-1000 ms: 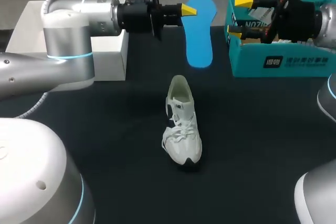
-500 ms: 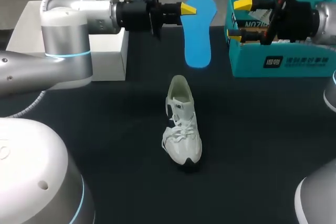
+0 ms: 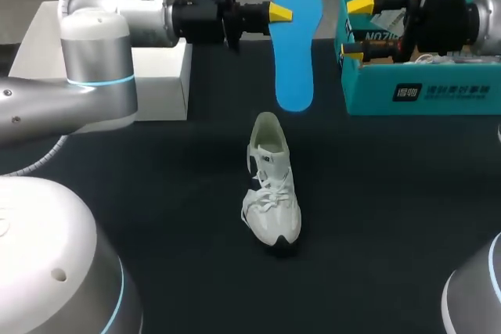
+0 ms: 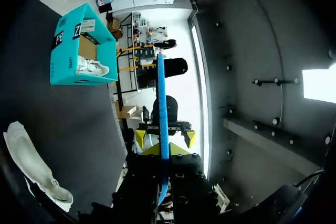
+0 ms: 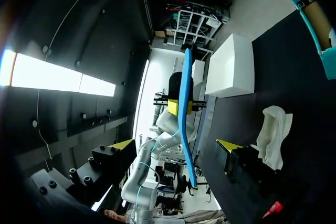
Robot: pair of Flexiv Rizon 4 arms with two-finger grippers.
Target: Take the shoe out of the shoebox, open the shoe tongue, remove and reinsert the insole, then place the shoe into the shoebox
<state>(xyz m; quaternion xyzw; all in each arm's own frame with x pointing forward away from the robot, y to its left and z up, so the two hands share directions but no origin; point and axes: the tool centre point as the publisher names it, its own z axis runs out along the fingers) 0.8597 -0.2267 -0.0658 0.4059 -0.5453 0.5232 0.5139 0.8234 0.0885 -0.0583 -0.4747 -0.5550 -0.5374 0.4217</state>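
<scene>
A plain white rectangular box [image 3: 160, 76] sits at the far left of the black bench [image 3: 156, 193], partly behind the silver left arm [image 3: 98, 52]. The left jaws are closed on a flat bright-blue foam insole [image 3: 295, 44], gripping it by one edge. Mid-bench, just nearer than the insole, the white lace-up sneaker [image 3: 272, 189] lies alone, toe toward the robot. At the right stands the open teal cardboard shoebox [image 3: 423, 91] with another white shoe [image 4: 92, 66] inside. The right jaws gape wide, holding nothing, over its left end.

My left arm lies level above the tabletop, its left gripper [image 3: 280, 13] pinching the insole [image 3: 296, 44]; my right gripper [image 3: 358, 27] hangs sideways, fingers spread wide.
</scene>
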